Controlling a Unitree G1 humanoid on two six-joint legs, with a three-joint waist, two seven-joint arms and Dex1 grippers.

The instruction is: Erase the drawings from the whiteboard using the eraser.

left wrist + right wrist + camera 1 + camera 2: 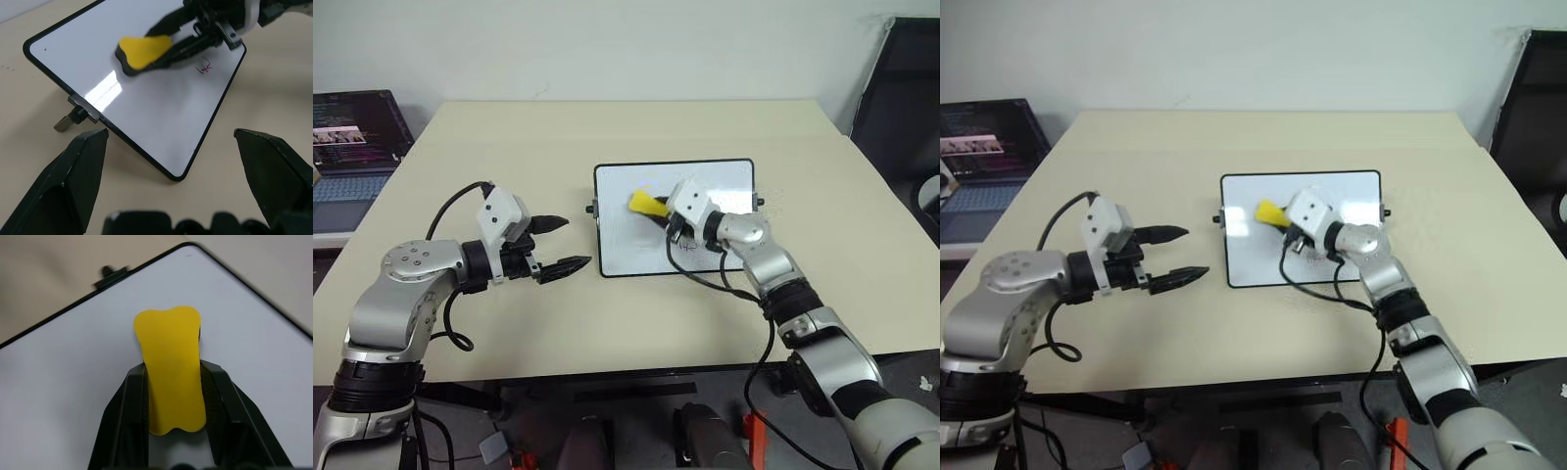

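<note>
One whiteboard (636, 245) lies mid-frame on the beige counter (607, 127), one drawing (205, 67) visible; right tool (171, 396) clamps one eraser (171, 377); left tool (563, 245) gapes wide; laptop (352, 147) upper left.

The light is bright and even from above, with a white glare patch on the glossy whiteboard (146, 112) and motion blur on the eraser (144, 51) there.

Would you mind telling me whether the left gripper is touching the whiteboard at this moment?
Apart. In the left eye view the left gripper, jaws open, ends short of the whiteboard, with bare table showing between its fingertips and the board's black frame.
</note>
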